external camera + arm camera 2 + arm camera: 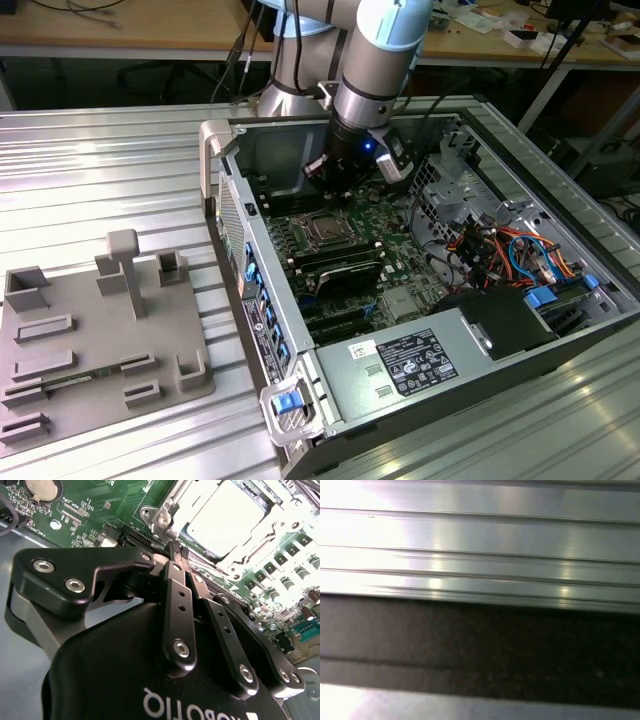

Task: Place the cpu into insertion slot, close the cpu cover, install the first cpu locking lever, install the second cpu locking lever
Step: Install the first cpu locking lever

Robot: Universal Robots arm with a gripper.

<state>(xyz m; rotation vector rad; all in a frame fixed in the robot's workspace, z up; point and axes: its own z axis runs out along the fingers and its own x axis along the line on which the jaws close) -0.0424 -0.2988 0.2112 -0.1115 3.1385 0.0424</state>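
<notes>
My first wrist view, ridged silvery metal surface [480, 540] in long parallel ribs with bright glare patches, a broad dark band [485, 650] running alongside it, a pale bright strip [420, 707] at that band's far edge, its nature indistinct

Arm [375, 60] reaching downward; pincer [178, 550] fingertips pressed together, empty.

Silvery cpu [225, 517], black claw [178, 550], green circuit board [100, 510].
</notes>
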